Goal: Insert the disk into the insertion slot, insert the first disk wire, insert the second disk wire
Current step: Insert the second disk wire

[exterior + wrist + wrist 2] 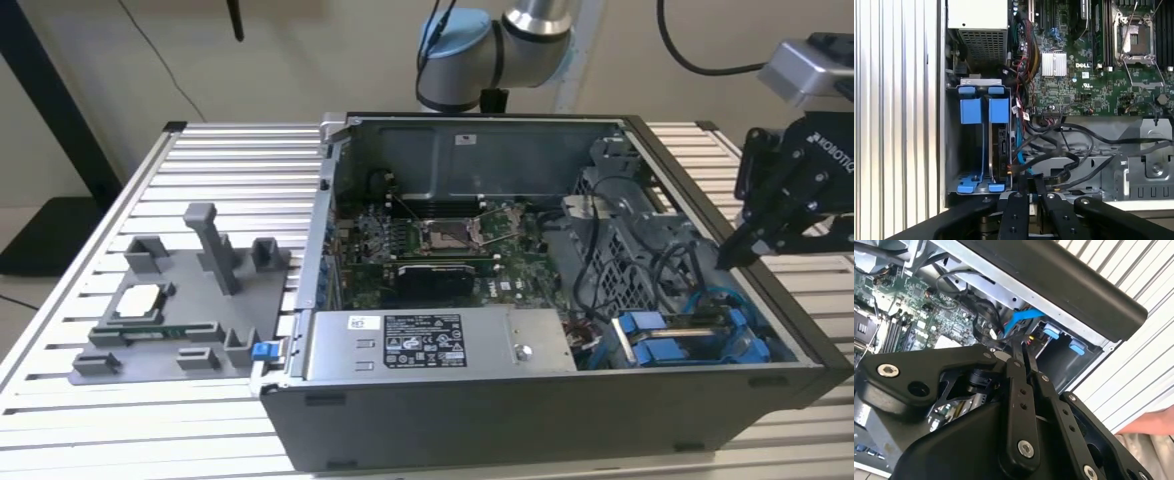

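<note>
The disk (1000, 150) sits edge-on in its blue carrier (999, 110) inside the insertion slot (954, 150) of the grey drive cage, in the case's front corner (687, 335). A blue flat wire (1016, 145) and black wires (1064, 150) run beside the disk's end; I cannot tell whether any is plugged in. My black gripper (729, 262) hangs just above the case's edge at the exterior view's right, beside the cage. Its fingers (1019, 365) are pressed together, and I see nothing between them (1029, 182).
The open computer case (534, 440) lies on a slatted aluminium table (214, 140). Motherboard (441, 245), grey power supply box (427, 345) and cable bundles fill it. A grey fixture (187, 300) with small parts stands at the exterior view's left.
</note>
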### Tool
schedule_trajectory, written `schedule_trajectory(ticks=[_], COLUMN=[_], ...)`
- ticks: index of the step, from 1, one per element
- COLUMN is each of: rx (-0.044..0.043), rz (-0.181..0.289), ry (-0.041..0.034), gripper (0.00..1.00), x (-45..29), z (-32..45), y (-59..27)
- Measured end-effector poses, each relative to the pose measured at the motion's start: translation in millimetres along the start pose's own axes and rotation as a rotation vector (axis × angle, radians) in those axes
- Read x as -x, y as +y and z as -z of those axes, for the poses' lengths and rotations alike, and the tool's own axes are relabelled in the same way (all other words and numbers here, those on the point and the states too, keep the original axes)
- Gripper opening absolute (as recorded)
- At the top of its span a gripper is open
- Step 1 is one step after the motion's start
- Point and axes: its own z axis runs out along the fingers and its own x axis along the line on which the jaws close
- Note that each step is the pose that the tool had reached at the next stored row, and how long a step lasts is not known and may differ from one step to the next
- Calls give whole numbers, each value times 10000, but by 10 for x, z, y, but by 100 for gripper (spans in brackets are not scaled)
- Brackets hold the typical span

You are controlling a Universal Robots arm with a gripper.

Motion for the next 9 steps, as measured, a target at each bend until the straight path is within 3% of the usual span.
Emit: schedule_trajectory(ticks=[9], rx=[8], rz=[-1], ry=[2], gripper=[0], x=[19], z=[7], y=[133])
